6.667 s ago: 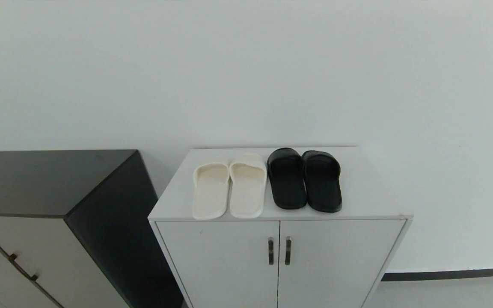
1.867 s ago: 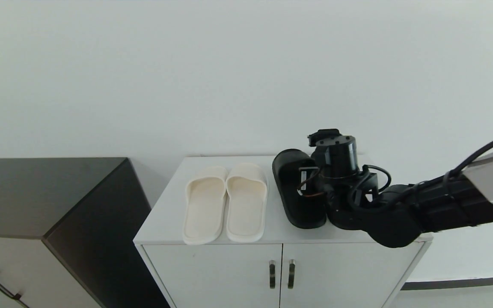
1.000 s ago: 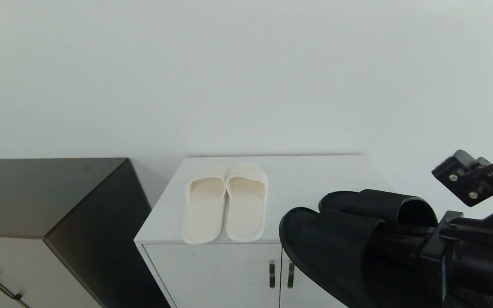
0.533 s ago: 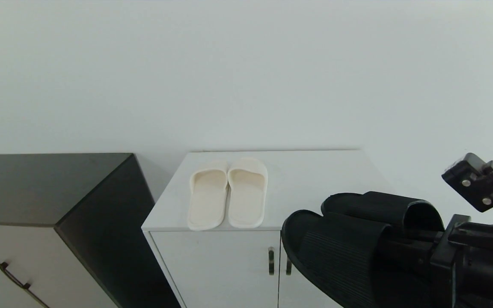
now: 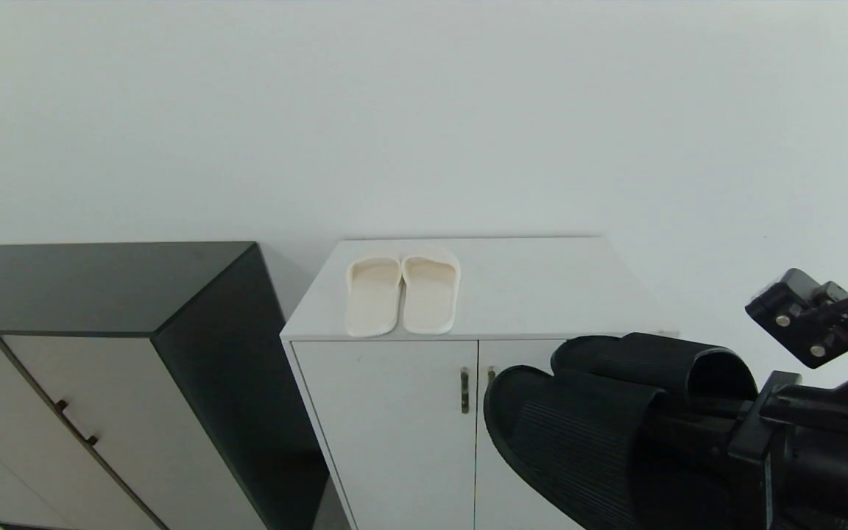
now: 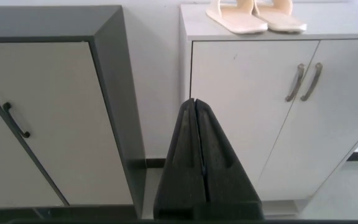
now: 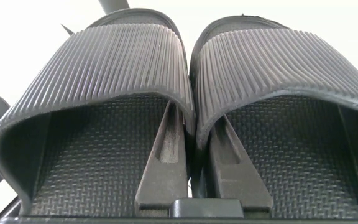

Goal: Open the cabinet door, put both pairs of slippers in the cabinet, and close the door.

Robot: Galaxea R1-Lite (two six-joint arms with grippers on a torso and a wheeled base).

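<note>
The white cabinet (image 5: 387,427) stands against the wall with both doors shut, its two handles (image 5: 464,390) meeting in the middle. A cream pair of slippers (image 5: 402,293) lies side by side on its top, towards the left. My right gripper (image 7: 194,146) holds the black pair of slippers (image 5: 601,419) close to the head camera, in front of the right door. One finger sits inside each slipper, pinching the two inner strap walls together. My left gripper (image 6: 196,149) is shut on nothing, low down and facing the cabinet's (image 6: 247,112) left door.
A dark cabinet (image 5: 100,287) with pale drawer fronts stands just left of the white one, with a narrow gap between them. A plain white wall runs behind both. Bare floor shows to the right of the white cabinet.
My right gripper took the black slippers off the cabinet top and drew them near the camera. Over the last second they stay held, while the head view backs off, showing more of the doors.
</note>
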